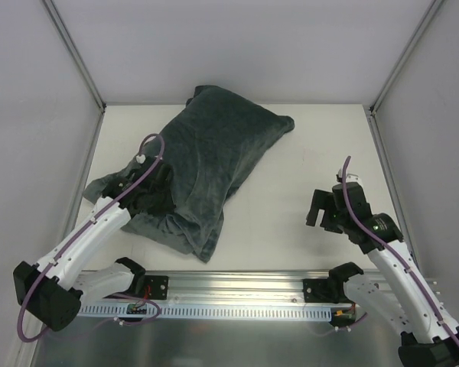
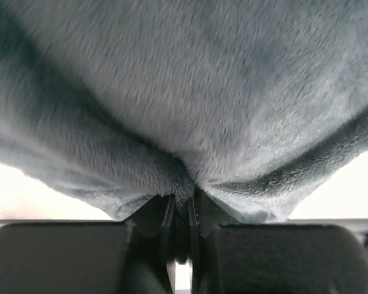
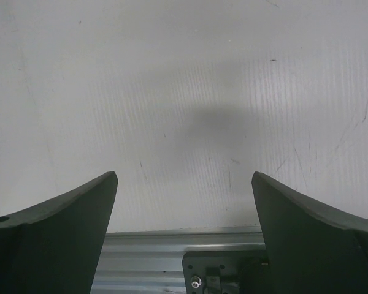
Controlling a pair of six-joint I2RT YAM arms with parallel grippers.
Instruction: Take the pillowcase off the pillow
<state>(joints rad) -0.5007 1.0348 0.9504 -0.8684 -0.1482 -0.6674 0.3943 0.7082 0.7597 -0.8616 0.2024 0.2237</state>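
The pillowcase (image 1: 214,153), dark grey-teal plush, lies diagonally on the white table from far centre to near left, bulging with the pillow hidden inside it. My left gripper (image 1: 154,193) is shut on a fold of the pillowcase at its near left end; the left wrist view shows the plush fabric (image 2: 190,104) pinched between the closed fingers (image 2: 183,208) and lifted off the table. My right gripper (image 1: 327,208) is open and empty, hovering over bare table to the right of the pillowcase; it shows wide open in the right wrist view (image 3: 184,184). No zebra stripes show.
The white table (image 1: 291,206) is walled by grey panels left, right and back. A metal rail (image 1: 237,294) with the arm bases runs along the near edge and shows in the right wrist view (image 3: 172,257).
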